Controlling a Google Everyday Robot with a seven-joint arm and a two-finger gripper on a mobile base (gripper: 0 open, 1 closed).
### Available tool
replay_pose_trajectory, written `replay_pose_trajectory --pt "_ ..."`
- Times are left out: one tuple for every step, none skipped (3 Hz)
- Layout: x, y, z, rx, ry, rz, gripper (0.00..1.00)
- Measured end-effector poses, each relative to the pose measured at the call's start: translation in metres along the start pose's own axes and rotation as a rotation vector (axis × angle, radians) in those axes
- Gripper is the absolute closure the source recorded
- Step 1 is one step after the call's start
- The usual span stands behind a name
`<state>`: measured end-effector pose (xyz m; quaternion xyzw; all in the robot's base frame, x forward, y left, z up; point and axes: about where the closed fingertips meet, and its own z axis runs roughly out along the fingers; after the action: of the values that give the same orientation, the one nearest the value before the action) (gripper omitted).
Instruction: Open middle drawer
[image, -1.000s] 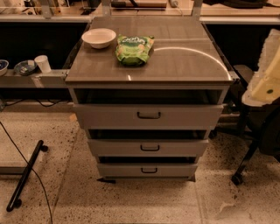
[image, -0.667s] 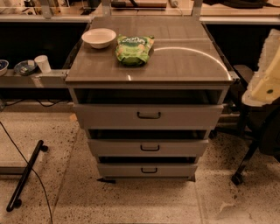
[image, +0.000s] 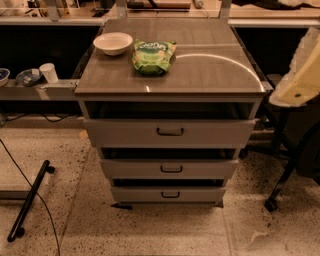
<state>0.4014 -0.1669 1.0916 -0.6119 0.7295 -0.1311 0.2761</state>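
The grey cabinet (image: 170, 80) stands in the middle of the camera view with three light-grey drawer fronts. The middle drawer (image: 130, 169) is the second front, with a small black bar handle (image: 171, 169) at its centre and a dark gap above it. The top drawer (image: 125, 132) looks larger and the bottom drawer (image: 140, 194) smaller. My gripper (image: 299, 75) shows as a cream-coloured shape at the right edge, level with the cabinet top. It is well to the right of and above the middle drawer, touching nothing.
A white bowl (image: 113, 43) and a green snack bag (image: 153, 56) lie on the cabinet top. A black chair base (image: 280, 185) stands right of the cabinet. A black bar (image: 30, 200) and cable lie on the floor at left. A shelf at left holds a cup (image: 49, 72).
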Motion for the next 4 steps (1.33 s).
replay_pose_trajectory --pt "0.0 0.0 0.0 0.0 0.0 0.0 0.35" --pt "0.0 0.0 0.0 0.0 0.0 0.0 0.41" --pt "0.0 0.0 -0.0001 0.0 0.0 0.0 0.42" --pt "0.0 0.0 0.0 0.0 0.0 0.0 0.42"
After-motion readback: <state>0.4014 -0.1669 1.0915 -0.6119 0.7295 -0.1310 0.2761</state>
